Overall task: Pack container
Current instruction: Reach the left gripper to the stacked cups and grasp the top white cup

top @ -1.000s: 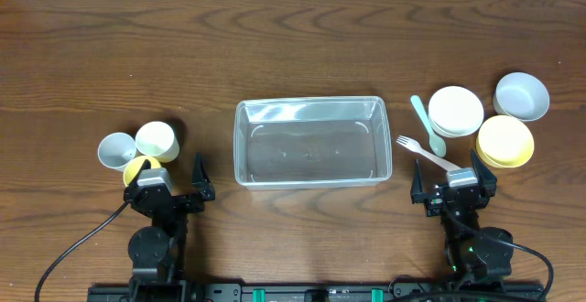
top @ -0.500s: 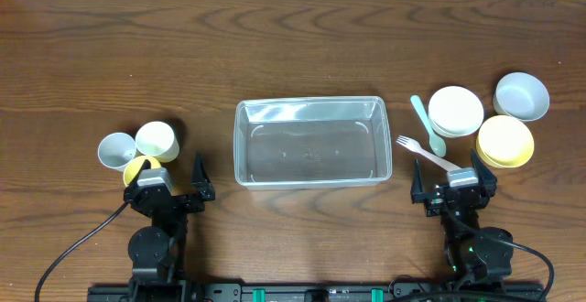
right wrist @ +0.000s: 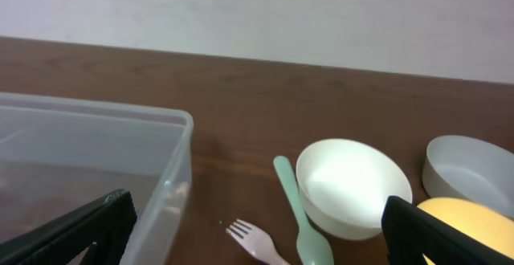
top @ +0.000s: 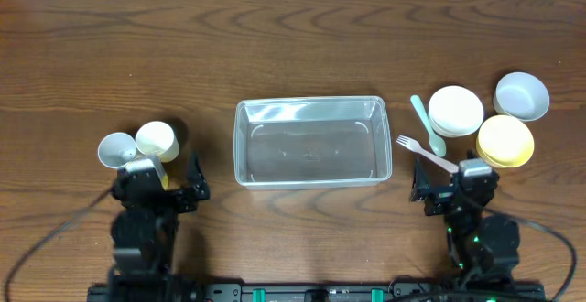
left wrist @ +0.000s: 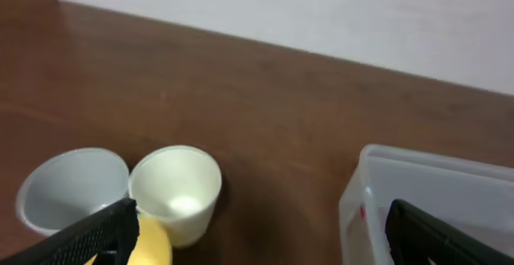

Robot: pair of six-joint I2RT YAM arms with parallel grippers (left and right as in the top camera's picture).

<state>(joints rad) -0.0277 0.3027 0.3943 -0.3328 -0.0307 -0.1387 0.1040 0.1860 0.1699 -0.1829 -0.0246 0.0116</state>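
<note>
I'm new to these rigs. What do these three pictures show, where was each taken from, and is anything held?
Two robot arms sit at a wooden table, each ending in a two-finger gripper. One picture looks straight down; the other two come from wrist cameras, where the dark shapes at the bottom are the fingers. The clear container lies in the middle, empty. Near the left gripper stand a pale grey cup, a cream cup and a mostly hidden yellow cup. Near the right gripper: a white bowl, grey bowl, yellow bowl, green spoon and fork. Both grippers are open, holding nothing.
</note>
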